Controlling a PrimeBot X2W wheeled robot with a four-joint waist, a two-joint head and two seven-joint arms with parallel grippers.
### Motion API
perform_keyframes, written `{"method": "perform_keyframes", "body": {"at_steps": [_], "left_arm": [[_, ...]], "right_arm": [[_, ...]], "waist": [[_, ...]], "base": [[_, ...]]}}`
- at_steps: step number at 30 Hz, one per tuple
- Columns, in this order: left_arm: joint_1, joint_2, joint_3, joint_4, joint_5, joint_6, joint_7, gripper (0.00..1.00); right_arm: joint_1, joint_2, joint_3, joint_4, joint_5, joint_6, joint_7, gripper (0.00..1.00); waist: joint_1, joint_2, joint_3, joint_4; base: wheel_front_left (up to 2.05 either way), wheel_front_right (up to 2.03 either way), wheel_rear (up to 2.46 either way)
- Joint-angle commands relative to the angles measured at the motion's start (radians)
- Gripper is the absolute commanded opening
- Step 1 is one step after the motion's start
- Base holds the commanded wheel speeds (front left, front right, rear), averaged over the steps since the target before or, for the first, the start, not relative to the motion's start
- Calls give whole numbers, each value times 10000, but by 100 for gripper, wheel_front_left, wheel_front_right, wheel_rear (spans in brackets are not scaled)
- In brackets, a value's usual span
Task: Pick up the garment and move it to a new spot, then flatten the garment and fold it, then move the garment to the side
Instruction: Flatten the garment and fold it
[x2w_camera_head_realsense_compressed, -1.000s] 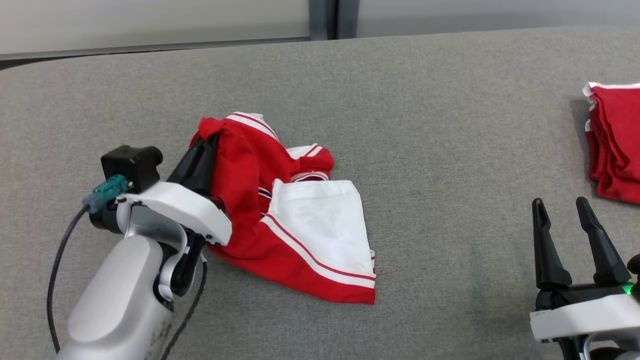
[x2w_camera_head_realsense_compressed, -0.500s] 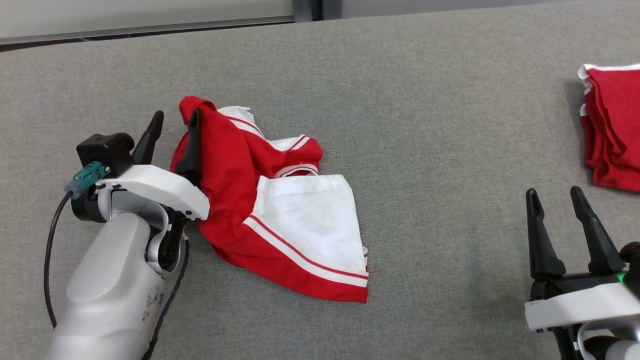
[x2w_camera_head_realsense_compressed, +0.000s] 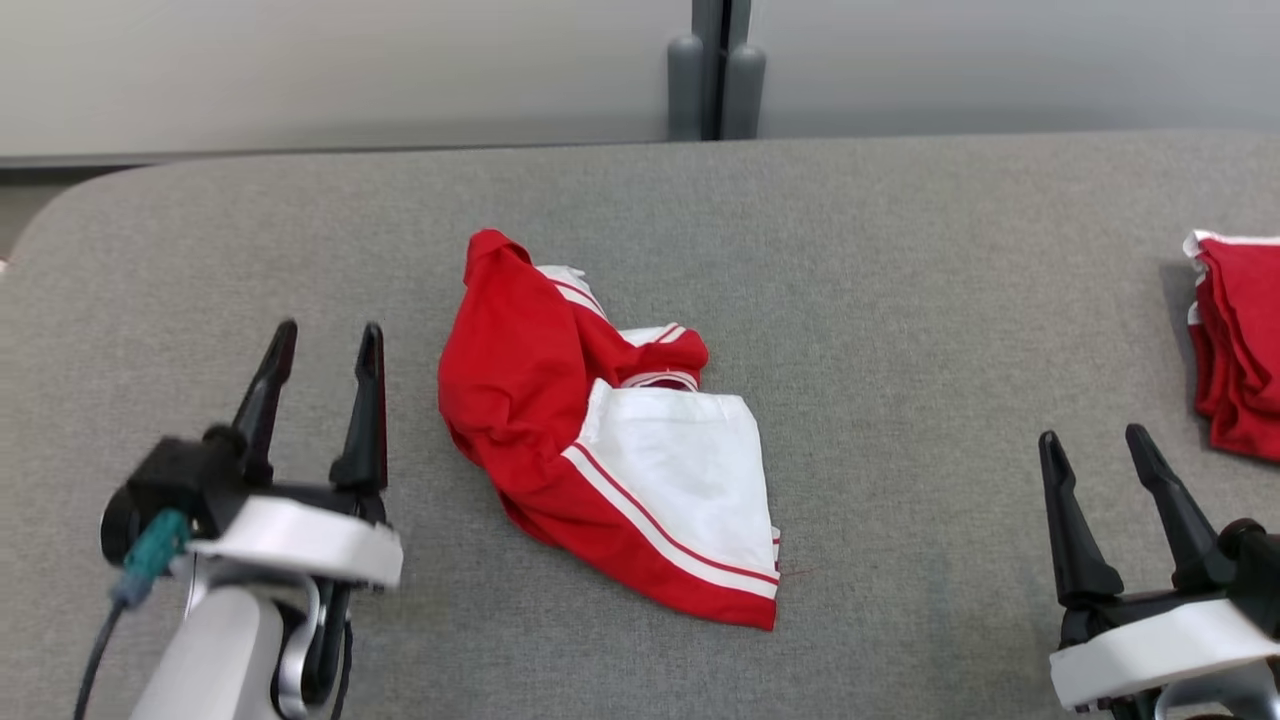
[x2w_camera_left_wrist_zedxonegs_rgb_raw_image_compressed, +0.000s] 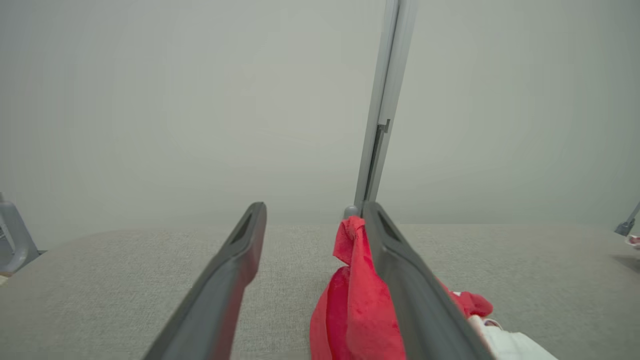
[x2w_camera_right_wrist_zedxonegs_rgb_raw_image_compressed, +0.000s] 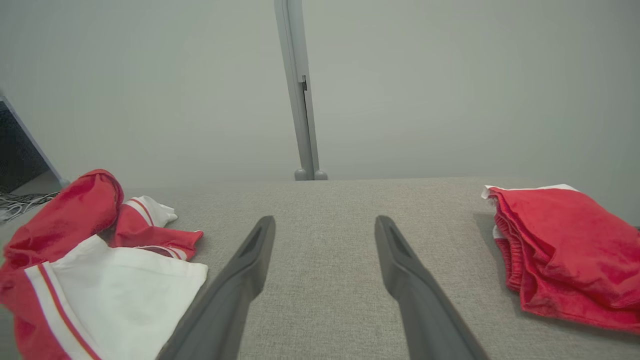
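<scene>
The garment (x2w_camera_head_realsense_compressed: 600, 450) is a red piece with white panels and stripes, lying crumpled on the grey table (x2w_camera_head_realsense_compressed: 900, 300) near its middle. My left gripper (x2w_camera_head_realsense_compressed: 328, 330) stands open just left of it, fingers pointing away from me, with a small gap to the cloth and nothing between them. In the left wrist view, the left gripper (x2w_camera_left_wrist_zedxonegs_rgb_raw_image_compressed: 315, 207) is spread and the garment's red fold (x2w_camera_left_wrist_zedxonegs_rgb_raw_image_compressed: 350, 300) rises beside the right-hand finger. My right gripper (x2w_camera_head_realsense_compressed: 1091, 435) is open and empty at the lower right. The right wrist view shows the right gripper (x2w_camera_right_wrist_zedxonegs_rgb_raw_image_compressed: 324, 220) over bare table, the garment (x2w_camera_right_wrist_zedxonegs_rgb_raw_image_compressed: 100, 260) far to its left.
A stack of folded red garments (x2w_camera_head_realsense_compressed: 1240, 350) lies at the table's right edge, also seen as the stack (x2w_camera_right_wrist_zedxonegs_rgb_raw_image_compressed: 565, 240) in the right wrist view. A grey post (x2w_camera_head_realsense_compressed: 715, 70) stands behind the far edge. The table's far left corner (x2w_camera_head_realsense_compressed: 60, 210) is rounded.
My left gripper has opened, let go of the garment's red edge and drawn back to the left. The lifted fold has settled on the table. The head camera has shifted.
</scene>
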Motion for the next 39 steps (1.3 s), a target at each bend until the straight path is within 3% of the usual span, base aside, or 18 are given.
{"method": "perform_keyframes", "body": {"at_steps": [1,9,22,32,39], "left_arm": [[529,84,49,-355,155,115,-40,100],[1941,79,67,-1558,232,300,-42,100],[1707,49,-266,-1779,266,190,106,100],[816,-502,-722,-1785,445,-84,14,100],[454,-778,-709,-1659,574,-255,-38,100]], "right_arm": [[181,-73,30,-31,80,-3,61,100],[646,-136,-9,-244,129,-3,322,100],[511,-321,-78,-39,185,-3,841,100],[-948,-903,1662,1966,732,-3,1384,100],[-2062,-856,2139,3791,686,-3,1583,100]], "waist": [[0,0,-356,162],[0,0,-725,396],[0,0,-478,974],[0,0,605,2430],[0,0,1070,2797]], "base": [[0,0,0],[0,0,0],[0,0,0],[0,0,0],[0,0,0]]}}
